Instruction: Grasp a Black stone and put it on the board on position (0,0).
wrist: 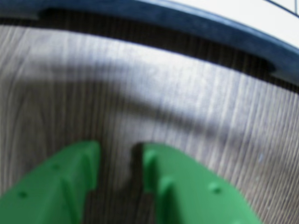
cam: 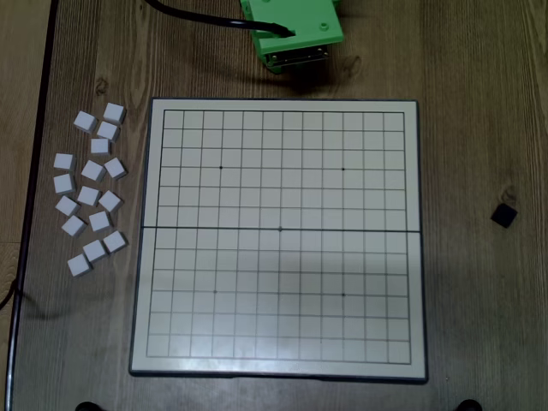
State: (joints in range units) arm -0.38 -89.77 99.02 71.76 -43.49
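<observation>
The black stone [cam: 504, 215] lies alone on the wooden table, right of the board [cam: 282, 370], in the overhead view. The board is cream with dark grid lines and a dark frame. Its centre dot [cam: 280, 229] on the fold line is bare. My green arm [cam: 291, 30] is folded at the top edge, above the board's far side. In the wrist view my gripper [wrist: 119, 151] hovers over bare wood, its green fingers [wrist: 74, 172] a narrow gap apart and holding nothing. The board's frame [wrist: 210, 28] curves across the top. The black stone does not show there.
Several white square blocks [cam: 90, 193] lie scattered left of the board. A black cable [cam: 197, 15] runs to the arm. The table's dark left edge [cam: 38, 171] runs down the overhead view.
</observation>
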